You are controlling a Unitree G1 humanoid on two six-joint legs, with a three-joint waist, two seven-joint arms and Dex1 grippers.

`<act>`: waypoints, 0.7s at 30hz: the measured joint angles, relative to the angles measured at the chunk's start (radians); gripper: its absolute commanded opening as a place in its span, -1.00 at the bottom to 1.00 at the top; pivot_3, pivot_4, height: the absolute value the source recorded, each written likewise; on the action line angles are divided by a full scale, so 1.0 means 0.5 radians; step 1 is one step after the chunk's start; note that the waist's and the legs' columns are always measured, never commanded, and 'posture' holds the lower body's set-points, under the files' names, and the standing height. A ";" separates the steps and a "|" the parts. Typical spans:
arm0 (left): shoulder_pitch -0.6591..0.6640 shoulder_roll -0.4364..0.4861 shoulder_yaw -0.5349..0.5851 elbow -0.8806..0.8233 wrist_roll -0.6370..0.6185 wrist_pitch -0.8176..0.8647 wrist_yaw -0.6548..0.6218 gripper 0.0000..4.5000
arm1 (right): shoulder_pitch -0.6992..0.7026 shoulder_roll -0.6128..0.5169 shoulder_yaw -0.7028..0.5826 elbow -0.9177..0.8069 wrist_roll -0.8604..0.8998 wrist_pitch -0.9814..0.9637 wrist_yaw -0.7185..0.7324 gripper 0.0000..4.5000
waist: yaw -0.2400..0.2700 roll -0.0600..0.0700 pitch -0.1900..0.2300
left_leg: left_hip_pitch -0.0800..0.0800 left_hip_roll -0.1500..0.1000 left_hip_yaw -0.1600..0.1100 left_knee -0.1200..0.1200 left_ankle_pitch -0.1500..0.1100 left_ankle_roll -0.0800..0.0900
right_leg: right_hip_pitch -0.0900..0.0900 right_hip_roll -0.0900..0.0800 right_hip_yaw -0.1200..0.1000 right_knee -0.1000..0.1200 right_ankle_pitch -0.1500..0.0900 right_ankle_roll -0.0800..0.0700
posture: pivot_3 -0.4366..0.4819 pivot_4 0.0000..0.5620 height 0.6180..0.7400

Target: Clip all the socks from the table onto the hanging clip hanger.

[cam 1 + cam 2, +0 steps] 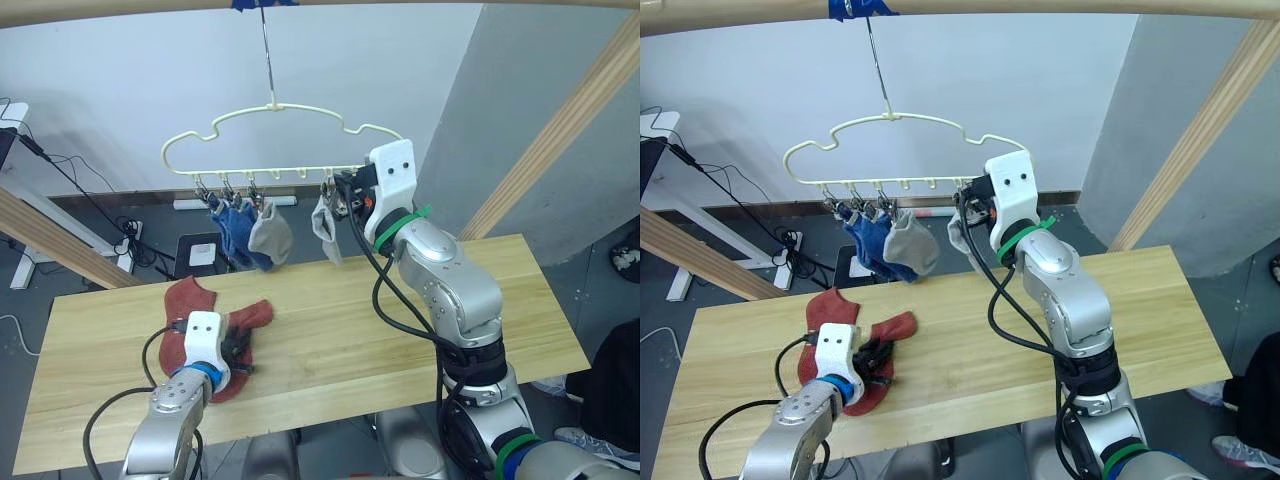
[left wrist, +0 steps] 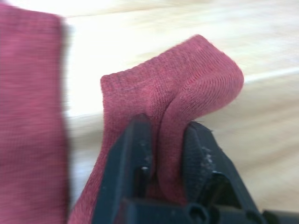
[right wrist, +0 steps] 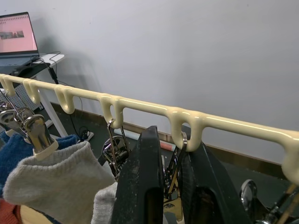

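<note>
Left gripper [image 2: 163, 154] pinching rust-red sock [image 2: 187, 88] fold, bare table [image 1: 400, 330] beyond. Right gripper [image 3: 170, 182] narrowed on clip [image 3: 175, 170] beneath clip hanger [image 3: 140, 105], grey sock [image 3: 56, 175] beside.

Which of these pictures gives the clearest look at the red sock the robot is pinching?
The left wrist view: the rust-red sock is seen close up, its folded edge pinched between the left gripper fingers. The two eye views show that sock lying on the table, partly hidden by the gripper. The right wrist view shows the clip hanger instead.
</note>
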 measured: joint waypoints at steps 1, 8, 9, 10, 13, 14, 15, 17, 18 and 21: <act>-0.004 0.006 -0.026 0.021 -0.002 -0.053 -0.057 -0.87 | 0.000 0.000 0.000 0.000 0.000 0.000 0.000 -0.95 | 0.001 0.000 0.000 | 0.000 0.000 0.000 0.000 0.000 0.000 | 0.000 0.000 0.000 0.000 0.000 0.000 | -0.57 -0.06 0.91; -0.266 0.028 -0.124 0.111 -0.134 -0.399 -0.495 -1.00 | 0.000 -0.004 -0.002 0.000 0.000 0.000 -0.002 -0.95 | -0.003 0.000 0.000 | 0.000 0.000 0.001 0.000 0.000 0.000 | 0.000 0.000 0.000 0.000 0.000 0.000 | -0.61 -0.09 0.91; -0.313 0.030 -0.133 0.114 -0.153 -0.427 -0.538 -1.00 | 0.000 -0.006 -0.003 0.000 0.000 0.000 -0.002 -0.95 | -0.004 0.000 0.000 | 0.000 0.000 0.001 0.000 0.000 0.000 | 0.000 0.000 0.000 0.000 0.000 0.000 | -0.61 -0.09 0.91; -0.365 0.030 -0.154 0.116 -0.168 -0.443 -0.580 -1.00 | 0.000 -0.008 -0.006 -0.001 0.000 0.000 -0.002 -0.95 | -0.003 0.000 0.000 | 0.000 0.000 0.001 0.000 0.000 0.000 | 0.000 0.000 0.000 0.000 0.000 0.000 | -0.61 -0.09 0.91; -0.504 -0.026 -0.221 0.098 -0.223 -0.456 -0.647 -1.00 | 0.000 -0.009 -0.013 -0.002 0.000 0.000 -0.002 -0.95 | -0.004 0.000 0.000 | -0.001 -0.001 0.001 0.000 0.000 0.000 | 0.000 0.000 0.000 -0.001 0.000 0.000 | -0.62 -0.10 0.91; -0.543 -0.055 -0.249 0.082 -0.248 -0.445 -0.656 -1.00 | 0.000 -0.008 -0.011 -0.002 0.000 0.000 -0.001 -0.95 | -0.008 -0.001 -0.001 | -0.001 -0.001 0.002 0.000 0.000 0.000 | 0.000 0.000 0.001 -0.001 0.000 0.000 | -0.62 -0.10 0.91; -0.554 -0.065 -0.261 0.071 -0.256 -0.435 -0.657 -1.00 | 0.000 -0.007 -0.010 -0.002 0.001 0.000 -0.001 -0.95 | -0.011 -0.001 -0.001 | -0.001 -0.001 0.001 0.000 0.000 0.000 | 0.000 0.000 0.001 -0.001 0.000 0.000 | -0.62 -0.10 0.91; -0.573 -0.137 -0.285 0.038 -0.264 -0.402 -0.617 -1.00 | 0.000 -0.009 -0.016 -0.004 0.000 0.000 -0.002 -0.95 | -0.017 -0.001 -0.001 | -0.001 -0.001 0.001 -0.001 0.000 0.000 | 0.000 0.000 0.000 -0.001 0.000 0.000 | -0.62 -0.11 0.91; -0.593 -0.206 -0.307 0.026 -0.265 -0.381 -0.571 -1.00 | -0.001 -0.011 -0.017 -0.004 0.000 0.000 -0.002 -0.95 | -0.022 -0.001 -0.001 | -0.001 -0.001 0.000 -0.001 0.000 0.000 | 0.000 0.000 0.000 -0.001 0.000 0.000 | -0.62 -0.11 0.91; -0.641 -0.353 -0.366 0.007 -0.264 -0.343 -0.452 -1.00 | -0.001 -0.009 -0.012 -0.005 0.001 0.000 -0.001 -0.95 | -0.036 -0.002 -0.001 | -0.001 -0.002 0.000 0.000 0.000 0.000 | 0.001 0.000 0.001 -0.001 0.001 0.001 | -0.64 -0.11 0.91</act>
